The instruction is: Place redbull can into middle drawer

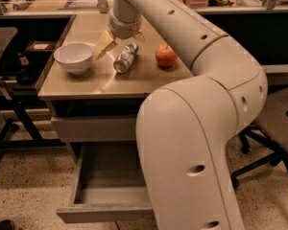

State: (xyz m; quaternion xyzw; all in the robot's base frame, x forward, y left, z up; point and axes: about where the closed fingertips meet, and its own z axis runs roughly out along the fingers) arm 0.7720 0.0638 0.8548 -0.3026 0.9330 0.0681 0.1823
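The arm (197, 143) reaches from bottom right across the counter (81, 86). Below the counter's front edge, the middle drawer (103, 213) is pulled out. The gripper (121, 43) hangs over the toppled mid-counter redbull can (125, 59), jaws released.

We see that the redbull can (125, 58) is shiny silver metal, and it lies on a smooth, light brown table (149, 78) that gleams a little. The claw (121, 46) just above the can has dull yellowish fingers (103, 43), spread apart, and the arm (192, 143) looks like smooth cream plastic. The bowl (74, 57) is glossy white, the apple (166, 56) has smooth red skin, and the middle drawer (105, 213) is matt grey.
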